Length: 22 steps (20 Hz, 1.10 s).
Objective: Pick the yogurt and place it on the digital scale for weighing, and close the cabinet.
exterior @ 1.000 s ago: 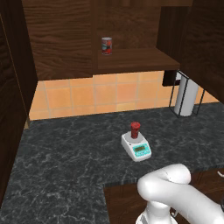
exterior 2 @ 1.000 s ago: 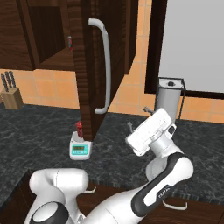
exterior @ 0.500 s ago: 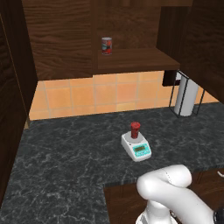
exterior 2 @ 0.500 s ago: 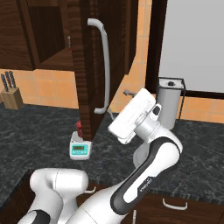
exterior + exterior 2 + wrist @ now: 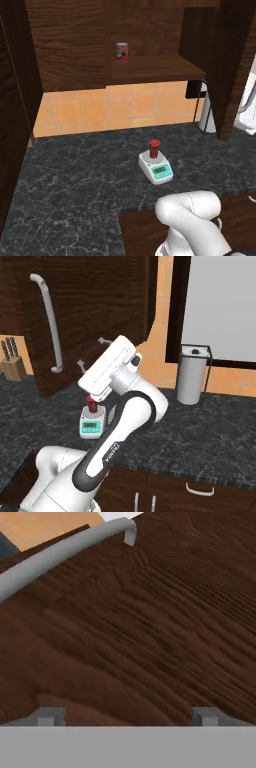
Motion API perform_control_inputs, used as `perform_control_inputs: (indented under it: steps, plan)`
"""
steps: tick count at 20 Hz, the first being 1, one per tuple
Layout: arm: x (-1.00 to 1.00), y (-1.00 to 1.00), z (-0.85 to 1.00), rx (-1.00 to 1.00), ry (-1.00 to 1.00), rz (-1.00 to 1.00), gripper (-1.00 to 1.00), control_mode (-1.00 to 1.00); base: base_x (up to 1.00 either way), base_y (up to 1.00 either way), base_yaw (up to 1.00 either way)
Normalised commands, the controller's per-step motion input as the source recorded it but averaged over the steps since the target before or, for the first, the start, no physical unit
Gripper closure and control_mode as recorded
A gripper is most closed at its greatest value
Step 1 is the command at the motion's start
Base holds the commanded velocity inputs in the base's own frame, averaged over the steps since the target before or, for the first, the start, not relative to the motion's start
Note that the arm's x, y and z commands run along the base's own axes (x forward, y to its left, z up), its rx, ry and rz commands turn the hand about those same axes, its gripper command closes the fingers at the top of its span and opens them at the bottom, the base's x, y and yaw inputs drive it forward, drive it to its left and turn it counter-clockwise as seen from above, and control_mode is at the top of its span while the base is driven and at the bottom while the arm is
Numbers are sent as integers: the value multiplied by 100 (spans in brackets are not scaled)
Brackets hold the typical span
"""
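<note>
The yogurt [image 5: 154, 148], a small red cup, stands on the round platter of the white digital scale [image 5: 156, 168] in the middle of the dark counter. From the right it shows as the yogurt [image 5: 91, 404] on the scale [image 5: 93, 425], partly behind my arm. The cabinet door [image 5: 95, 311], dark wood with a long silver handle [image 5: 49, 326], hangs partly open. My gripper [image 5: 91, 352] is open, its fingertips at the door's outer face, right of the handle. In the hand view the gripper [image 5: 126, 717] faces the wood grain at close range, with the handle [image 5: 60, 549] above.
A can [image 5: 122, 52] with a red and white label stands on the open cabinet shelf. A paper towel holder [image 5: 192, 373] is at the back right of the counter and a knife block [image 5: 12, 363] at the far left. The door edge [image 5: 227, 70] hangs over the counter's right side.
My arm has swung left and up to the cabinet door. The door has turned from edge-on to showing its broad face in the right base view. Yogurt and scale stayed put.
</note>
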Motion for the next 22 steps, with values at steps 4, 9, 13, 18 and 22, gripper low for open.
perform_control_inputs:
  steps: [4, 9, 13, 18, 22]
  plan:
    - [27, 100, 14, -26, 8, -9, -100, -100, 0, 0, 0]
    - [76, 100, 0, -31, 14, -20, -100, -100, 0, 0, 0]
    - [73, 69, 0, -20, 13, -13, -100, -100, 0, 0, 0]
    - [83, 62, -1, -15, 4, -13, -100, -100, 0, 0, 0]
    - [90, 54, -18, -8, -6, -19, -100, -100, 0, 0, 0]
